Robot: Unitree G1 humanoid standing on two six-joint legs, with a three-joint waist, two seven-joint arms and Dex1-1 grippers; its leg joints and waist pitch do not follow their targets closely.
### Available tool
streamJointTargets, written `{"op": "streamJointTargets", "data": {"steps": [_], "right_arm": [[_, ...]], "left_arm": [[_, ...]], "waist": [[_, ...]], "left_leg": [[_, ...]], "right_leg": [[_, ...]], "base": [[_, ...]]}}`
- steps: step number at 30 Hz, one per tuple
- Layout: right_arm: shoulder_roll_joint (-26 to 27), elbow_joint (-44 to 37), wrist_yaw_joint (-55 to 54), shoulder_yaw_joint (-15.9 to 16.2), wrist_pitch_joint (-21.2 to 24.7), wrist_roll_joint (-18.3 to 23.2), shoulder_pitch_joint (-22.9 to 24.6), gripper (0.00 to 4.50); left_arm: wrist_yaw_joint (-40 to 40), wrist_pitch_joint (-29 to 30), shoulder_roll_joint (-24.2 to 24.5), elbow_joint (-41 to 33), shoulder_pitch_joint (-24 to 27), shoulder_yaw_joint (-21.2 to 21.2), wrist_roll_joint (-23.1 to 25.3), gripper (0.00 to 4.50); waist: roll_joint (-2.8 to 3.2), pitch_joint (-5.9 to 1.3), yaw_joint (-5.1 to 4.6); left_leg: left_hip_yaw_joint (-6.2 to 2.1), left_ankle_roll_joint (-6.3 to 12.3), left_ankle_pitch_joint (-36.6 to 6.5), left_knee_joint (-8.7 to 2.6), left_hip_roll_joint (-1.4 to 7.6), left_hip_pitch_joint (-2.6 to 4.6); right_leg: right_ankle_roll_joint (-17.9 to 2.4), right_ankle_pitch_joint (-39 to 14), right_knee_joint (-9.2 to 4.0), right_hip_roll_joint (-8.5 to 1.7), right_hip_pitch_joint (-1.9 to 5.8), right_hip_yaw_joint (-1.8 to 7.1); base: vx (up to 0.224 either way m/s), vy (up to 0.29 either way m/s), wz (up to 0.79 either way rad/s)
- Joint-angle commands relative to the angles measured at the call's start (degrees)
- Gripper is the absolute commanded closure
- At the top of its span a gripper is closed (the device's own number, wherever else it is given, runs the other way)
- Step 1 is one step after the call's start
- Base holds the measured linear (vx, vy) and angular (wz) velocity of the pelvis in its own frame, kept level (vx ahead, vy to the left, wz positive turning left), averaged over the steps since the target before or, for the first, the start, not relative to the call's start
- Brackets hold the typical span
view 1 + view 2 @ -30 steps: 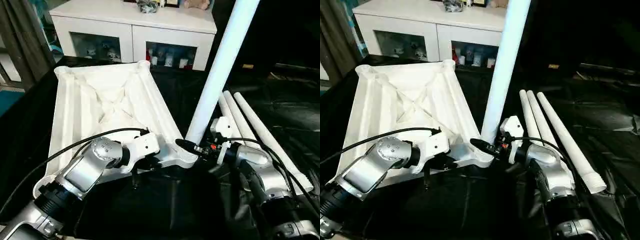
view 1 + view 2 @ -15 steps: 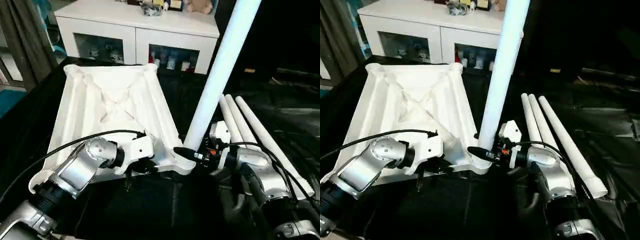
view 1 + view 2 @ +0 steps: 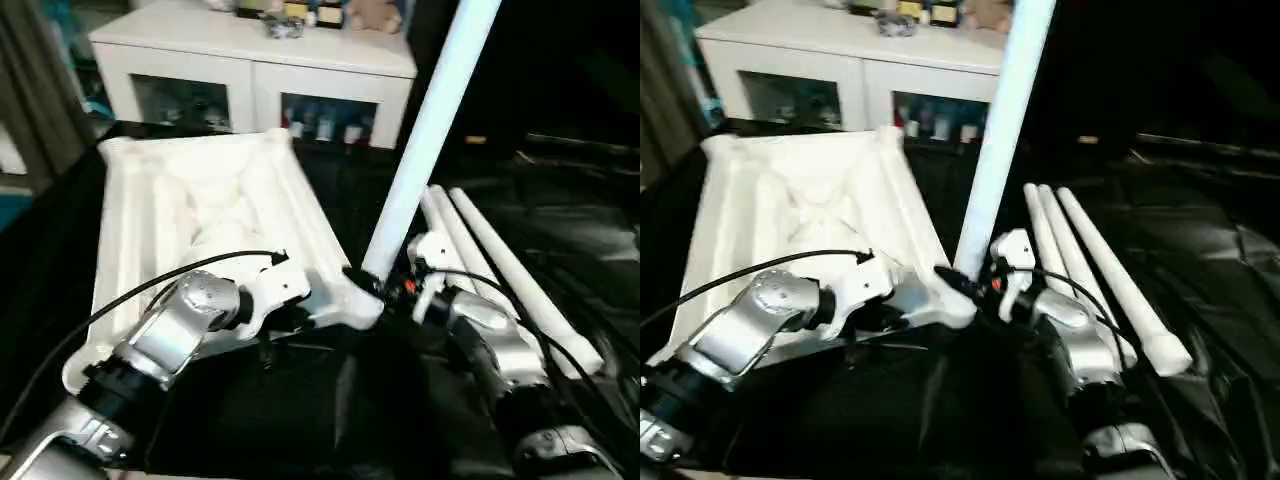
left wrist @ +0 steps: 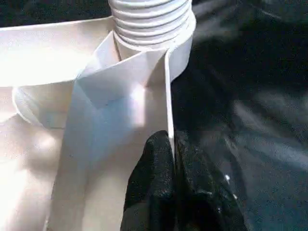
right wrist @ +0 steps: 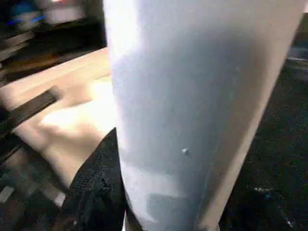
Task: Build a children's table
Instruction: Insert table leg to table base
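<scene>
Black sheeting covers the floor. Nearest, the left claw (image 4: 168, 192) pinches shut on the table top's (image 3: 190, 200) thin rib; the right claw (image 3: 385, 285) grips the upright leg (image 3: 425, 140) at its corner socket (image 3: 355, 305). Stiff, light, slippery plastic, best held low. Three spare legs (image 3: 500, 270) lie beyond.

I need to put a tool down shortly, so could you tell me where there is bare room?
Bare black cloth lies in front of the tabletop, between the two arms, and also right of the spare legs. The near corner, where both hands meet at the upright leg, is crowded.
</scene>
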Motion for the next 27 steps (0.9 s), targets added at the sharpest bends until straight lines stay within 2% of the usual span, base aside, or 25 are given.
{"op": "streamJointTargets", "data": {"steps": [1, 2, 3, 4, 5, 6, 7, 9, 10, 12, 14, 15, 18, 19, 20, 22, 23, 24, 26, 27], "right_arm": [[-0.9, 11.3, -11.3, -3.8, 3.1, -3.2, 1.2, 2.6], [-0.9, 11.3, -11.3, -3.8, 3.1, -3.2, 1.2, 2.6], [0.4, 14.1, -15.8, -3.9, 2.7, -4.0, -1.1, 2.6], [1.7, 16.6, -19.8, -3.6, 2.3, -4.8, -3.2, 2.6], [2.0, 17.1, -20.7, -3.5, 2.2, -4.9, -3.7, 2.61], [3.6, 19.4, -25.0, -3.6, 2.1, -5.2, -6.1, 2.61], [4.8, 20.8, -28.0, -3.1, 2.0, -5.9, -7.7, 2.61], [5.6, 21.4, -30.0, -2.1, 1.7, -7.2, -8.8, 2.61], [6.9, 22.2, -31.4, -0.6, 0.9, -9.0, -10.0, 2.61], [6.9, 22.2, -31.4, -0.6, 0.9, -9.0, -10.0, 2.61], [8.2, 23.2, -31.6, 0.3, 0.0, -10.1, -10.8, 2.61], [8.6, 24.0, -31.5, 0.4, -1.1, -10.3, -11.2, 2.61], [9.1, 24.6, -30.2, 0.2, -2.6, -9.8, -11.6, 2.61], [9.2, 23.0, -26.0, -1.7, -5.1, -7.3, -11.7, 2.61], [9.2, 22.3, -24.7, -2.2, -5.7, -6.5, -11.6, 2.61], [9.0, 19.9, -20.6, -4.2, -7.3, -4.2, -11.5, 2.61], [8.6, 17.1, -16.8, -5.4, -7.6, -2.1, -11.0, 2.61], [8.6, 17.1, -16.8, -5.4, -7.6, -2.1, -11.0, 2.61], [7.7, 12.4, -11.6, -5.7, -7.1, 0.5, -10.0, 2.61], [7.4, 11.3, -10.6, -5.7, -7.1, 0.9, -9.7, 2.61]], "left_arm": [[0.3, 1.7, -1.2, -3.8, -2.1, 1.3, -0.5, 4.5], [0.3, 1.7, -1.2, -3.8, -2.1, 1.3, -0.5, 4.5], [3.5, 5.6, -2.8, -4.1, -2.4, 2.0, 0.6, 4.5], [6.4, 9.4, -4.5, -4.4, -2.7, 2.4, 1.7, 4.5], [7.0, 10.3, -4.9, -4.5, -2.7, 2.5, 1.9, 4.5], [11.0, 13.9, -7.6, -4.4, -2.9, 3.1, 3.2, 4.5], [14.0, 16.3, -9.8, -4.3, -3.0, 3.5, 4.0, 4.5], [16.5, 17.0, -11.6, -3.9, -3.1, 3.7, 4.6, 4.5], [19.5, 18.3, -14.4, -3.7, -2.8, 3.7, 5.0, 4.5], [19.5, 18.3, -14.4, -3.7, -2.8, 3.7, 5.0, 4.5], [21.8, 19.5, -16.6, -3.8, -2.3, 3.8, 5.1, 4.5], [22.7, 20.1, -17.3, -3.9, -2.1, 4.3, 5.2, 4.5], [23.3, 20.1, -17.4, -3.9, -2.1, 4.9, 5.4, 4.5], [22.2, 17.1, -15.7, -4.1, -1.7, 5.2, 5.4, 4.5], [21.7, 15.8, -15.1, -4.2, -1.6, 5.1, 5.3, 4.5], [20.4, 13.1, -13.1, -5.1, -1.1, 4.7, 5.2, 4.5], [18.2, 10.2, -11.1, -6.2, -0.3, 3.5, 5.1, 4.5], [18.2, 10.2, -11.1, -6.2, -0.3, 3.5, 5.1, 4.5], [16.1, 8.6, -9.3, -8.3, 0.9, 3.5, 4.5, 4.5], [15.5, 8.6, -9.0, -9.1, 1.3, 3.6, 4.0, 4.22]], "waist": [[1.7, -1.32, -0.14], [1.62, -1.25, -0.38], [1.51, -1.22, -0.36], [1.77, -1.22, -0.54], [1.68, -1.33, -0.62], [1.24, -1.31, -0.84], [1.17, -1.62, -0.58], [1.34, -1.93, 0.12], [0.94, -1.77, 0.1], [1.02, -1.69, 0.37], [0.74, -2.0, 0.6], [0.37, -2.06, 0.6], [0.61, -2.16, 0.77], [0.19, -2.17, 0.63], [0.39, -2.19, 0.85], [0.35, -2.25, 0.7], [0.53, -2.36, 0.67], [0.46, -2.31, 0.54], [0.45, -2.51, 0.52], [0.62, -2.65, 0.58]], "left_leg": [[-2.77, -3.29, -26.2, -6.54, 3.33, -0.39], [-2.69, -3.18, -26.3, -6.53, 3.36, -0.43], [-2.64, -2.89, -26.2, -6.37, 3.27, -0.32], [-2.4, -3.11, -25.6, -6.26, 3.29, -0.14], [-2.38, -3.29, -25.2, -6.28, 3.28, -0.2], [-2.38, -3.29, -24.0, -6.26, 3.24, -0.4], [-2.19, -3.08, -22.1, -5.96, 3.18, -0.17], [-1.51, -2.16, -17.7, -5.54, 3.05, -0.13], [-1.28, -1.33, -16.5, -5.57, 3.11, -0.5], [-1.34, -0.87, -17.5, -5.67, 2.99, -0.59], [-1.19, -0.29, -15.0, -5.57, 3.01, -0.75], [-1.1, -0.01, -14.3, -5.49, 3.03, -0.73], [-0.96, 0.97, -10.9, -5.34, 2.98, -0.87], [-0.82, 1.51, -10.6, -5.27, 2.93, -0.91], [-0.91, 2.15, -10.7, -5.26, 2.96, -0.97], [-0.97, 2.56, -10.0, -5.31, 3.11, -1.17], [-0.98, 3.39, -8.8, -5.2, 3.22, -1.07], [-0.91, 3.79, -8.5, -5.17, 3.24, -1.16], [-0.83, 4.95, -5.8, -4.79, 3.3, -1.22], [-0.68, 5.83, -3.5, -4.48, 3.23, -1.12]], "right_leg": [[-9.0, -24.6, -5.51, -5.29, 0.65, 2.42], [-9.2, -24.3, -5.7, -5.31, 0.47, 2.44], [-9.3, -24.0, -5.88, -5.34, 0.39, 2.47], [-10.4, -21.9, -5.73, -5.36, 0.05, 2.67], [-10.7, -21.4, -5.48, -5.41, 0.25, 2.58], [-11.0, -21.7, -5.44, -5.45, 0.45, 2.55], [-11.2, -20.4, -5.35, -5.46, 0.32, 2.63], [-12.1, -13.0, -5.13, -5.2, 0.28, 2.91], [-12.4, -11.0, -4.97, -5.02, 0.44, 2.8], [-11.0, -13.8, -5.24, -4.98, 0.49, 2.66], [-10.9, -10.5, -4.91, -4.94, 0.64, 2.75], [-11.0, -9.5, -4.9, -4.88, 0.69, 2.74], [-12.2, -4.1, -4.4, -4.8, 1.06, 2.65], [-12.5, -3.3, -4.38, -4.74, 1.13, 2.63], [-12.6, -3.4, -4.4, -4.91, 1.28, 2.65], [-12.8, -2.5, -4.23, -4.93, 1.43, 2.65], [-13.5, -0.1, -3.95, -4.85, 1.5, 2.59], [-13.8, 0.7, -3.91, -4.83, 1.53, 2.64], [-14.8, 4.1, -3.42, -4.89, 1.69, 2.64], [-15.7, 7.0, -3.16, -4.82, 1.63, 2.62]], "base": [[0.0, 0.0, 0.0], [0.0, 0.0, 0.0], [0.0, 0.0, 0.0], [0.0, 0.0, 0.0], [0.0, 0.0, 0.0], [0.0, 0.0, 0.0], [0.0, 0.0, 0.0], [0.0, 0.0, 0.0], [0.0, 0.0, 0.0], [0.0, 0.0, 0.0], [0.0, 0.0, 0.0], [0.0, 0.0, 0.0], [0.0, 0.0, 0.0], [0.0, 0.0, 0.0], [0.0, 0.0, 0.0], [0.0, 0.0, 0.0], [0.0, 0.0, 0.0], [0.0, 0.0, 0.0], [0.0, 0.0, 0.0], [0.0, 0.0, 0.0]]}}
